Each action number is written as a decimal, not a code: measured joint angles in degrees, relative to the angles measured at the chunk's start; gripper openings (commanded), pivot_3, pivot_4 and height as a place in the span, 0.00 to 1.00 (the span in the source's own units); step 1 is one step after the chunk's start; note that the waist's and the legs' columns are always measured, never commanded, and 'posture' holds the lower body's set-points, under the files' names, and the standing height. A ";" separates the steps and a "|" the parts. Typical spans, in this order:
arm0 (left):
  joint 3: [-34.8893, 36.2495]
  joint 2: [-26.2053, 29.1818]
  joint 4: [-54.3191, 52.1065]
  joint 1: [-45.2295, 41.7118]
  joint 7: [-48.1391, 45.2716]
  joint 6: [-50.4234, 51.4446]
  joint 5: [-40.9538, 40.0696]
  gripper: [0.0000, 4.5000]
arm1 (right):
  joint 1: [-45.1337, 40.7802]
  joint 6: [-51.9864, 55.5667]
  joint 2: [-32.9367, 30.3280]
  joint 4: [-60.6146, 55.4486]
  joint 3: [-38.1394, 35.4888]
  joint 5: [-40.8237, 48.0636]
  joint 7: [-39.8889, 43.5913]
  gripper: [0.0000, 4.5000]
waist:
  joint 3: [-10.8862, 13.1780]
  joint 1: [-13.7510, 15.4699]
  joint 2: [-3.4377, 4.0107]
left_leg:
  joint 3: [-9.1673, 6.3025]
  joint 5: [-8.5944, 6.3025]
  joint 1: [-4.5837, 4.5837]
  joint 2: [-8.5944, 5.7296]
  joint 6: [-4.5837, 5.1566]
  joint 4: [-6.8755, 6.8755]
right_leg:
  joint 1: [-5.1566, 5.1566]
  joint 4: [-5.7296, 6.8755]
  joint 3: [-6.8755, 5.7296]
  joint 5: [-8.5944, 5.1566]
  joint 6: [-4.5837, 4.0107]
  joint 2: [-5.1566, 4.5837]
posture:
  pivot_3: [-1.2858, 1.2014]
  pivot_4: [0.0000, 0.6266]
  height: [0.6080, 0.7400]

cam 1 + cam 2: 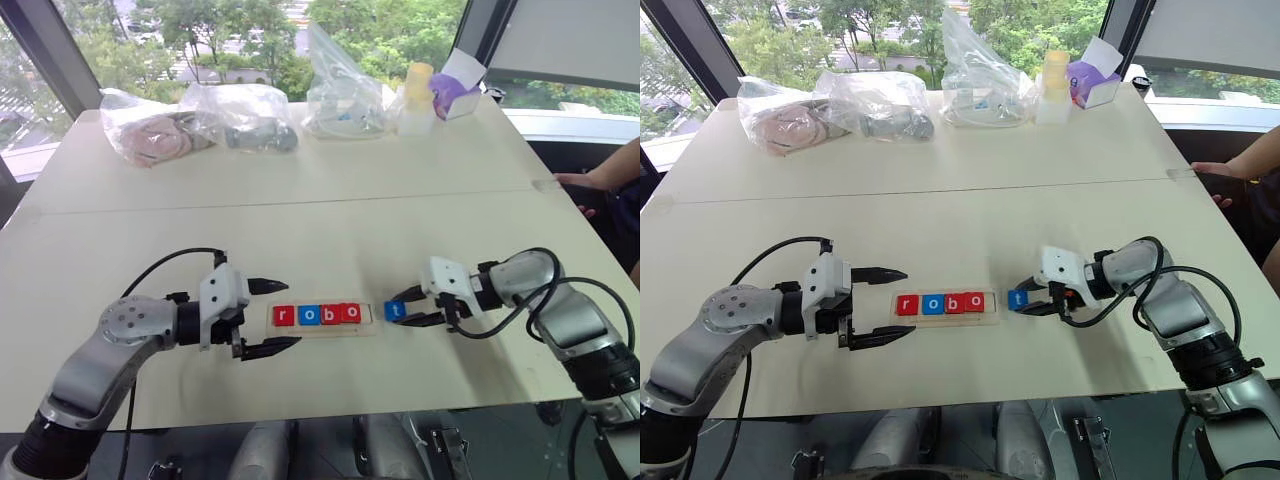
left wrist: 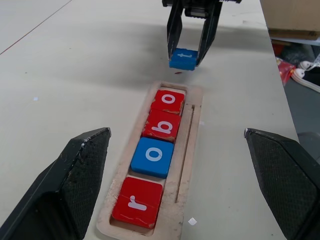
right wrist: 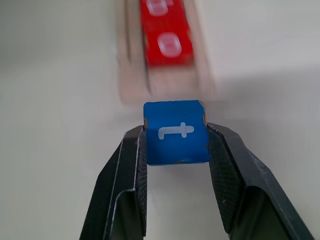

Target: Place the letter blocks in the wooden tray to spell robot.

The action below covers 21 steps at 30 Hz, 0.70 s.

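The wooden tray (image 1: 325, 331) lies near the table's front edge, between my two arms. Its slot holds a red r (image 1: 284, 316), a blue o (image 1: 308, 315), a red b (image 1: 329, 314) and a red o (image 1: 350, 312) side by side. The slot's right end is bare. My right gripper (image 1: 412, 309) is shut on the blue t block (image 3: 175, 132), just off the tray's right end and slightly above the table. At the tray's left end my left gripper (image 1: 272, 316) stands open with nothing between its fingers.
Clear plastic bags (image 1: 210, 118) of small items, a bottle (image 1: 416, 100) and a purple-and-white box (image 1: 455, 95) line the table's far edge. A person's hand (image 1: 592, 182) rests on the table's right edge.
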 measured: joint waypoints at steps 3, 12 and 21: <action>-0.02 -0.03 0.00 -0.24 0.00 0.00 0.00 1.00 | -1.40 4.31 1.53 -2.00 1.56 -0.19 -1.68 0.25 | 0.00 -0.08 0.00 | 0.00 0.00 0.00 0.00 0.00 0.00 | -0.01 0.01 0.00 0.00 -0.01 0.00 | 0.52 0.24 1.00; -0.01 -0.02 0.00 -0.36 0.14 0.00 0.01 1.00 | -4.16 8.17 1.90 -3.09 6.84 -3.86 -3.61 0.25 | 0.00 -0.05 0.00 | 0.00 0.00 -0.03 -0.02 0.00 0.00 | -0.03 -0.02 -0.03 0.01 0.02 0.00 | 0.52 0.24 1.00; -0.01 -0.03 -0.67 0.24 1.04 0.00 0.02 1.00 | -5.62 8.82 2.76 -2.69 8.80 -5.05 -4.23 0.25 | 0.00 -0.11 0.00 | 0.00 0.00 -0.03 -0.02 0.00 0.00 | -0.04 0.00 -0.03 0.02 0.03 0.01 | 0.52 0.24 1.00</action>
